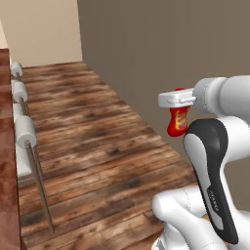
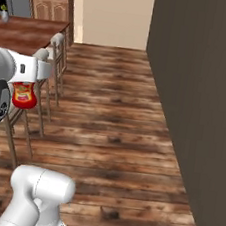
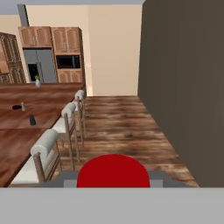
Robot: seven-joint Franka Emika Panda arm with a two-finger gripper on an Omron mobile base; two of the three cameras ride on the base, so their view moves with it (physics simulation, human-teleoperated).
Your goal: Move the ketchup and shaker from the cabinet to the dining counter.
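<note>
The arm reaches forward at mid-height over the wood floor (image 1: 97, 146), its hand (image 1: 177, 100) held level and pinching the ketchup (image 1: 177, 121) near the cap end. The bottle's long axis is vertical; it hangs below the hand, clear of the floor. In the hand view the red bottle end (image 3: 113, 171) sits between the fingers. The bench (image 3: 26, 118) lies to the left, bordered by stools (image 2: 46, 58), with small dark items (image 3: 32, 120) on its top.
</note>
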